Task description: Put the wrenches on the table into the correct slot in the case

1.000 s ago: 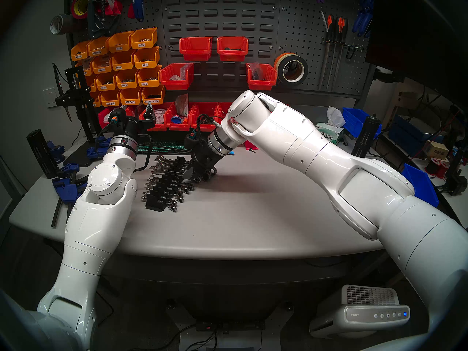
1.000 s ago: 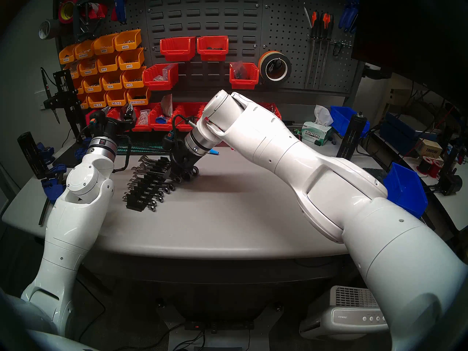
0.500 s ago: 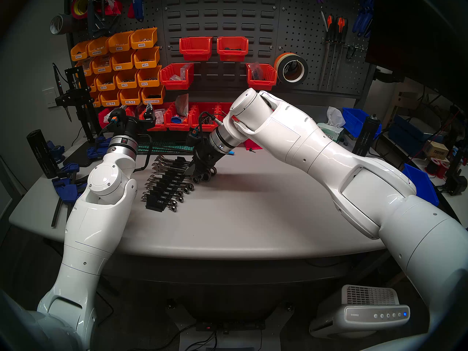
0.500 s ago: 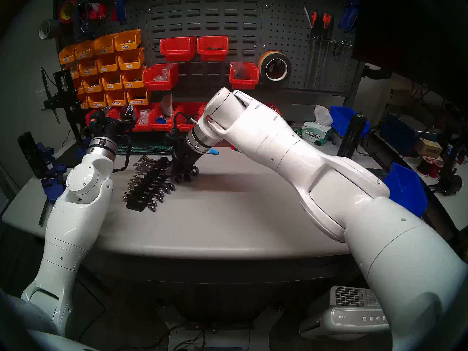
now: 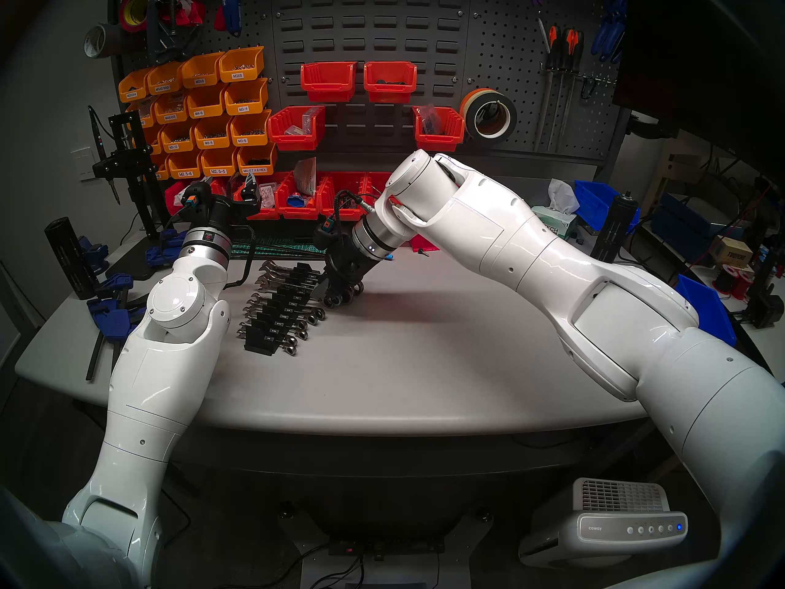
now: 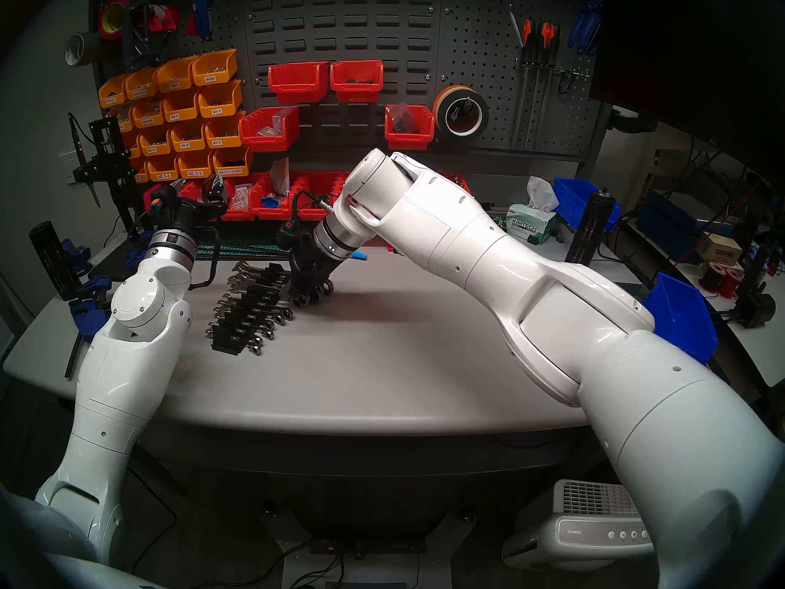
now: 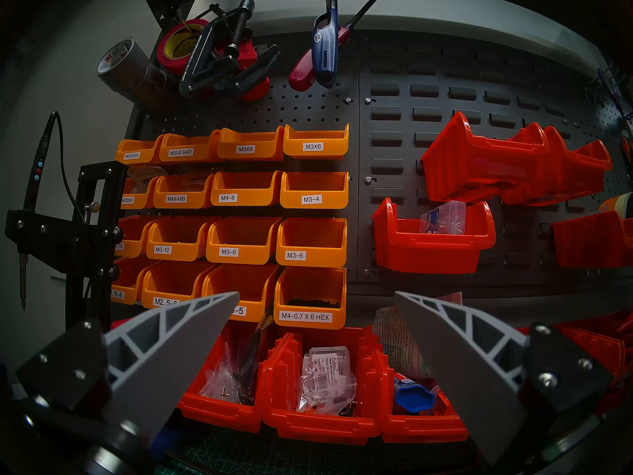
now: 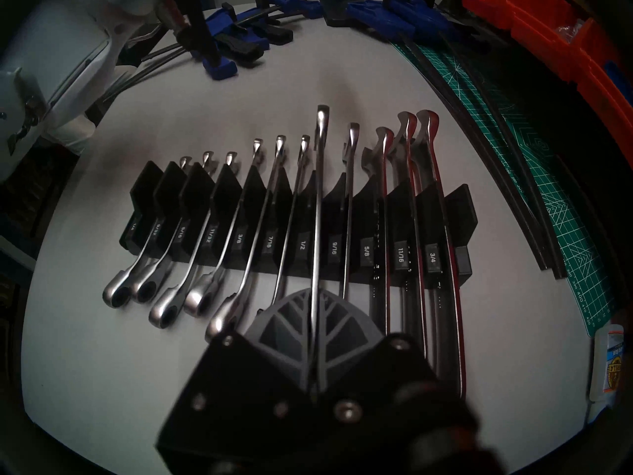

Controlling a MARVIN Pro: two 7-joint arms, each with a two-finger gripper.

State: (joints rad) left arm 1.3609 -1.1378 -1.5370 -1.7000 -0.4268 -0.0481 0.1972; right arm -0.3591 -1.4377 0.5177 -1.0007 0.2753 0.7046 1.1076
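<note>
I have my right gripper (image 8: 317,313) clamped tight on the shank of a slim polished-chrome combination wrench (image 8: 319,203), holding it over the long black plastic slotted rack (image 8: 342,237) between the 1/2 and 9/16 labels; I cannot tell if it is seated. The rack lies toward the far left of the grey table (image 5: 403,363). My left gripper (image 7: 317,327) hangs spread wide, empty, facing the orange wall bins (image 7: 246,241).

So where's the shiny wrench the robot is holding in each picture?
Head left: wrench mostly hidden under the right gripper, at the rack.
Head right: hidden the same way.
Left wrist: not there.
Right wrist: wrench in the middle, between the 1/2 and 9/16 labels.
Shared landmark: the black rack.
</note>
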